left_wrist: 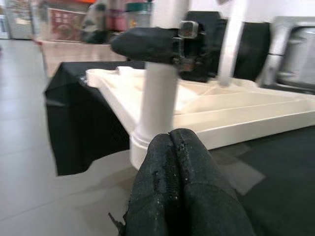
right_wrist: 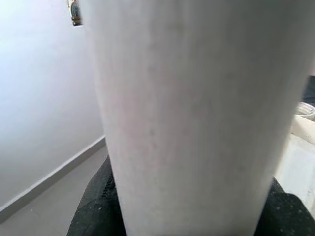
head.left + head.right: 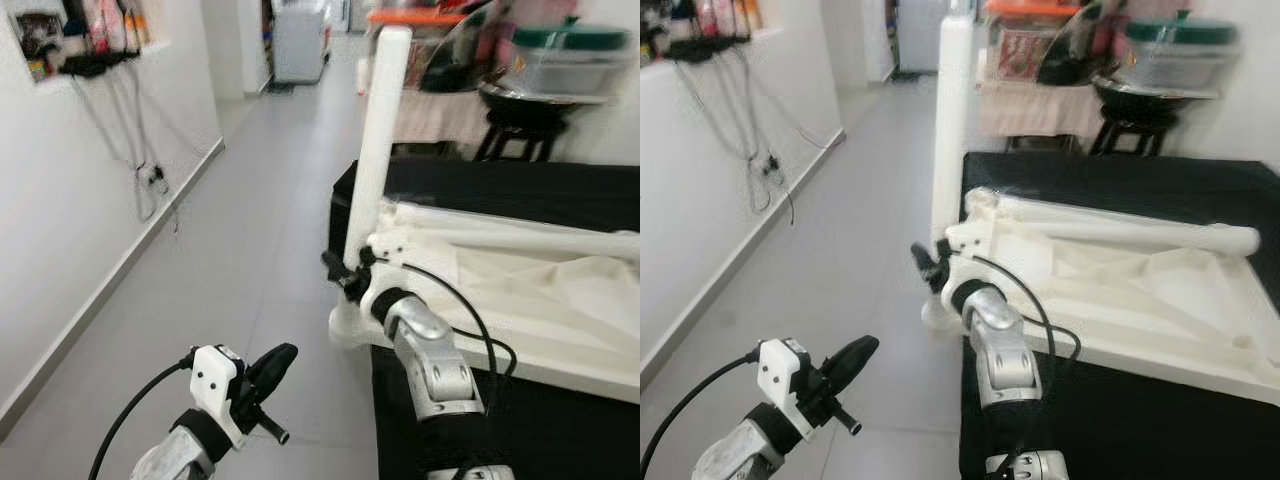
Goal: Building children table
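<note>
A white children's table top point(image 3: 520, 335) lies upside down on a black-covered surface point(image 3: 500, 185). One white table leg point(image 3: 380, 140) is held upright just outside its near left corner. My right gripper point(image 3: 350, 272) is shut on this leg low down, just above its end cap; in the right wrist view the leg point(image 2: 197, 113) sits between the black fingers point(image 2: 93, 211). A second white leg point(image 3: 1120, 235) lies flat across the frame. My left gripper point(image 3: 275, 362) hangs shut and empty over the floor, left of the table corner; its fingertips point(image 1: 172, 162) point at the leg's base point(image 1: 147, 142).
Grey tiled floor point(image 3: 240, 230) stretches to the left and ahead. A white wall with hanging cables point(image 3: 145, 175) runs along the left. Behind the black surface stand a black stool point(image 3: 515, 135) and a green-lidded container point(image 3: 570, 55). Moulded ribs run across the inside of the frame.
</note>
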Motion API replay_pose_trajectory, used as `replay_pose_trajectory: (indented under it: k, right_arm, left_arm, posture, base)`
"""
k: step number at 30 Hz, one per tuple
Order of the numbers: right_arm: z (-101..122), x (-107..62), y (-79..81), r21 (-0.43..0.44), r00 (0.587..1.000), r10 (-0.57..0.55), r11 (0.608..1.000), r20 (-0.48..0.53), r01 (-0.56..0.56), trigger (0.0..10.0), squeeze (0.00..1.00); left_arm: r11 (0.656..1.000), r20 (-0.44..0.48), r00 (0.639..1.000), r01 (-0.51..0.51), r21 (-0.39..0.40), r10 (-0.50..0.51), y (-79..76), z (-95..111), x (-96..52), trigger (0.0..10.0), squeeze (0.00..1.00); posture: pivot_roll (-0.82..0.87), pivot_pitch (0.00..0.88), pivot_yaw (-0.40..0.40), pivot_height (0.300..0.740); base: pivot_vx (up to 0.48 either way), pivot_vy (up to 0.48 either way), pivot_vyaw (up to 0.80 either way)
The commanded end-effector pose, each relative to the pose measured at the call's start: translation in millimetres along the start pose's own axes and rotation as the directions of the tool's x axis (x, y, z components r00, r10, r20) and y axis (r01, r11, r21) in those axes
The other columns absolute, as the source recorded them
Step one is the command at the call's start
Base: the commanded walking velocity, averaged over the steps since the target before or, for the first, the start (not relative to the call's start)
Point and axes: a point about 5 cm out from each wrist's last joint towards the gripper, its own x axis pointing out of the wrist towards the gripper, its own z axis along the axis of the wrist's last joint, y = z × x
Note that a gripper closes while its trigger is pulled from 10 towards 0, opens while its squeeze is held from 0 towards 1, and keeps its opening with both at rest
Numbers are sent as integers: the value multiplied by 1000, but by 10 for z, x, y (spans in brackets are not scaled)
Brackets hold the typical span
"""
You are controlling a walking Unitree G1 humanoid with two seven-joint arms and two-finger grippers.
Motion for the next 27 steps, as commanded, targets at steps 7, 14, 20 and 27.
replay_pose_trajectory:
  k: [7, 14, 20, 27]
  right_arm:
    - [-144, 102, -164, 53, 993, 35, 998, -116, -29, 10000, 1000]
    - [317, 194, -80, 43, 956, 292, 955, 24, -293, 10000, 1000]
    - [471, 144, -13, -112, 762, 648, 757, 4, -643, 10000, 0]
    - [546, 214, -37, -137, 637, 769, 627, -46, -767, 10000, 0]
  left_arm:
    - [1000, 8, 1000, -18, 2, 18, 23, 29, -14, 10000, 0]
    - [1000, 3, 1000, 0, -6, 0, 20, 23, 2, 10000, 0]
    - [1000, 4, 1000, 0, -4, 0, 33, 18, 20, 10000, 0]
    - [1000, 2, 1000, 3, 2, -3, 37, 12, 33, 10000, 0]
  posture:
    - [30, 0, -10, 740]
    - [28, 0, -6, 740]
    - [32, 0, -4, 740]
    - [41, 0, -4, 740]
  base:
    - [0, 0, 0]
    - [0, 0, 0]
    - [0, 0, 0]
    - [0, 0, 0]
